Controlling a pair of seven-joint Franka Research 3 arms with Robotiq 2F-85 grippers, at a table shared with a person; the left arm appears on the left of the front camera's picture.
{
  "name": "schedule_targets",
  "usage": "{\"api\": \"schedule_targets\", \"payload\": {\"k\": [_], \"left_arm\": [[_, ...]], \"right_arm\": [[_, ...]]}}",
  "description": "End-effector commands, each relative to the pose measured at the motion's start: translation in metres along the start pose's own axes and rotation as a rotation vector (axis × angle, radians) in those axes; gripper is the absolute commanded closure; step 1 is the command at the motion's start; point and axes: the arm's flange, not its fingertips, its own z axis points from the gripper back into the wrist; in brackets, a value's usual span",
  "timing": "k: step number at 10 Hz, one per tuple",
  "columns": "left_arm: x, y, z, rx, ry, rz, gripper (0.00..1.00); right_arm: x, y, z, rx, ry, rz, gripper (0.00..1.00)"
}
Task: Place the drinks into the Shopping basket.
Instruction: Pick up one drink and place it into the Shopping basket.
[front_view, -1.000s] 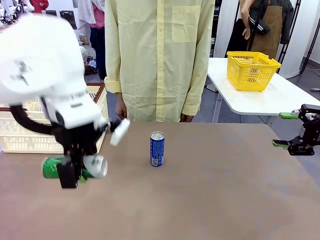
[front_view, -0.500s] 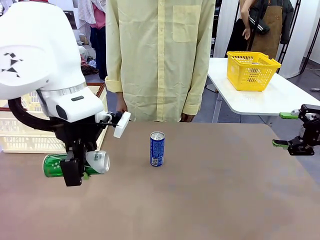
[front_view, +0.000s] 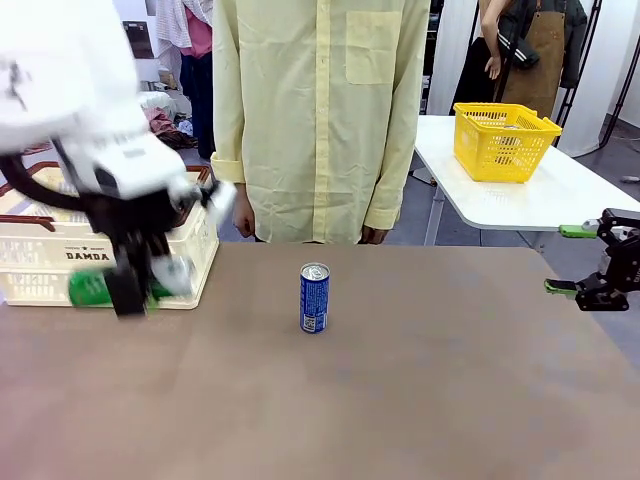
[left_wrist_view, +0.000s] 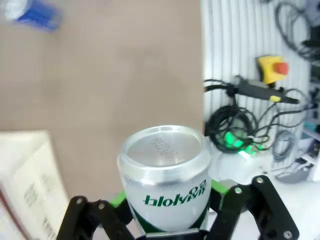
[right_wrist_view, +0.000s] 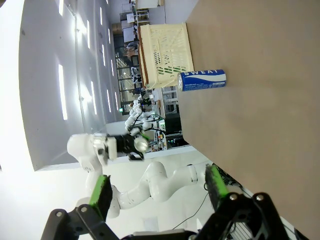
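Observation:
My left gripper (front_view: 128, 288) is shut on the green can (front_view: 90, 289), which lies sideways in the air in front of the near side of the cream Shopping basket (front_view: 40, 256). In the left wrist view the green can (left_wrist_view: 165, 175) stands between the green pads of my left gripper (left_wrist_view: 165, 212), its silver end toward the camera, with the basket (left_wrist_view: 25, 175) at the lower left. A blue can (front_view: 314, 298) stands upright at mid-table, also the blue can (right_wrist_view: 201, 80). At the right table edge my right gripper (front_view: 568, 260) hangs open, and in its own view the right gripper (right_wrist_view: 159, 190) holds nothing.
A person in a pale yellow shirt (front_view: 315, 120) stands at the far edge, hands down. A yellow mesh basket (front_view: 500, 140) sits on a white table (front_view: 520, 200) at the back right. Cables and a yellow box with a red button (left_wrist_view: 272, 70) lie beyond the table's side.
My left arm has risen and swung left toward the cream basket, carrying the green can. The blue can and the right gripper have not moved.

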Motion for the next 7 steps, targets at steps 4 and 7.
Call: {"api": "schedule_targets", "payload": {"k": [4, 7], "left_arm": [[-0.073, 0.205, 0.080, 0.251, 0.056, 0.190, 1.00], [-0.094, 0.271, 0.065, 0.188, 0.037, 0.290, 1.00]], "right_arm": [[0.001, 0.004, -0.001, 0.008, -0.013, -0.007, 0.00], [0.001, 0.004, -0.001, 0.008, -0.013, -0.007, 0.00]]}}
